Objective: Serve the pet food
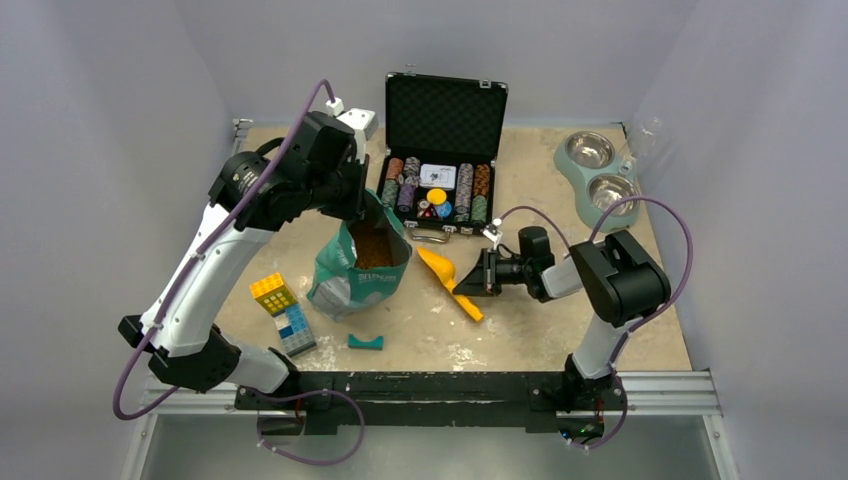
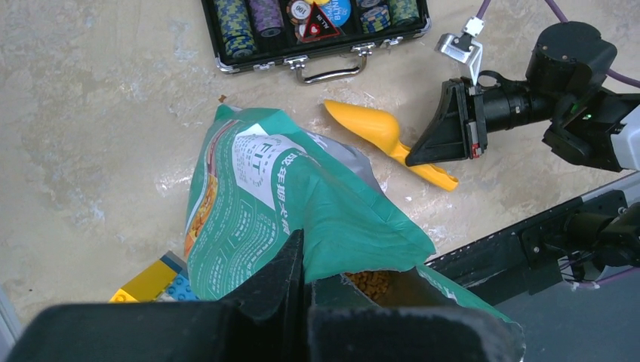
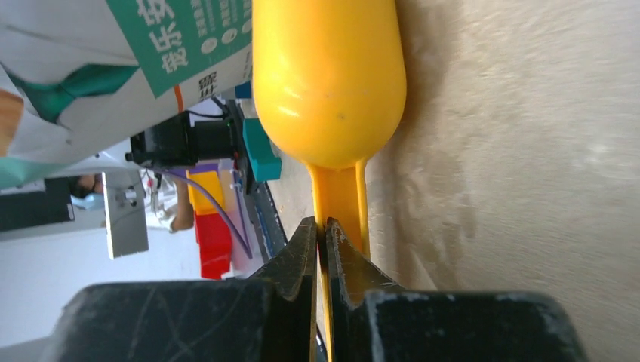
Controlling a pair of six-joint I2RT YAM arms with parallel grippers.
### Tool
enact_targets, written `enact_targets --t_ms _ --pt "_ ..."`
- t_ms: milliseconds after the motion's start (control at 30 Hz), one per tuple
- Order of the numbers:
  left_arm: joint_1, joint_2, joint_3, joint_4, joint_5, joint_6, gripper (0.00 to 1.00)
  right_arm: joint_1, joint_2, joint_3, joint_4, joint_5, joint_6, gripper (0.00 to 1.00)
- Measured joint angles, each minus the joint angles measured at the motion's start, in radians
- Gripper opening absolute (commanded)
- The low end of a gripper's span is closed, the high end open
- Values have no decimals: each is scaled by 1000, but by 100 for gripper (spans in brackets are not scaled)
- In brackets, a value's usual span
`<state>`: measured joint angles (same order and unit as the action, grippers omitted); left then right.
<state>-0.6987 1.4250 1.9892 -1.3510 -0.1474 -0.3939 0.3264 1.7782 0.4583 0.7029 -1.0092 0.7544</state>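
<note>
**Open bag of kibble at frame centre, with both of your grippers closed on objects.**
Nearest you, at the lower left of the top view, lie coloured blocks [image 1: 283,310] and a teal piece [image 1: 365,342]. At centre, your right gripper [image 3: 321,226] is clamped on the handle of the yellow scoop [image 3: 328,75], which lies on the table [image 1: 560,300] just right of the teal-green bag [image 1: 350,285]. Your left gripper [image 2: 303,260] is pinched on the bag's far rim. The pet food [image 1: 375,250] shows as a brown mass inside the open mouth. Farther back stand the open poker chip case [image 1: 440,190], upper centre, and a double bowl [image 1: 598,172], upper right.
</note>
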Motion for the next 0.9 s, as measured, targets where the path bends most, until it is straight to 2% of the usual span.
enact_targets --t_ms 200,367,533,767,900 --pt "0 0 -2 0 5 -13 0 -84 19 41 -113 18 -9 16" --pt "0 0 -2 0 8 -14 0 -99 29 58 -163 6 -11 36" --pt "0 0 -2 0 11 -14 0 -104 3 77 -237 9 -22 44" --pt "0 0 -2 0 23 -14 0 -104 -92 116 -412 101 -93 54" --pt "0 0 -2 0 28 -14 0 -93 -138 132 -507 227 -153 60"
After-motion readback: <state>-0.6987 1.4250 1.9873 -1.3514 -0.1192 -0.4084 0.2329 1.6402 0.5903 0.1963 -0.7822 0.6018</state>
